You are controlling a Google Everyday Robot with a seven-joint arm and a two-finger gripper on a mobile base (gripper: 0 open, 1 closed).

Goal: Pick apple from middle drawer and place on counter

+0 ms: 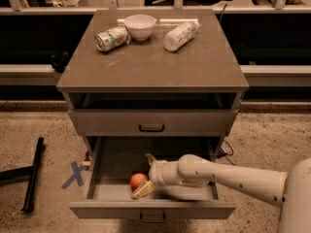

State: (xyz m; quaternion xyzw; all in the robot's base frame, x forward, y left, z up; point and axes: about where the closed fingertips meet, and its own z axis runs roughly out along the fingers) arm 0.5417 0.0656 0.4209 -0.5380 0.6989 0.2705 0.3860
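**Status.** The middle drawer (153,210) stands pulled out at lower centre of the frame. The apple (138,181) lies on the drawer floor, left of centre and near the front wall. The tool (141,175) is inside the drawer at the apple, reaching in from the right of the frame on the arm (228,174). Its fingers are apart. One shows above the apple and clear of it. The other lies below the apple, touching it or just beside it. The apple sits between them and appears not yet clamped.

**Progress.**
- Done: the drawer is open and the tool has reached the apple.
- Left: close on the apple, lift it out, carry it up to the bench (155,67), and release it.
- Judgement: the task is in its early part.

**Edges and room.**
- The upper drawer front (151,122) and the bench's front edge sit above the rear of the open drawer. A lift probably has to come toward the bottom of the frame before it rises.
- The drawer's front wall is close to the lower finger, so there is little slack on that side.
- On the bench, the bowl (140,26), the can (112,38) and the bottle (181,35) lie along the far edge at the top of the frame. The near half shows bare surface, which gives wide room for set-down.
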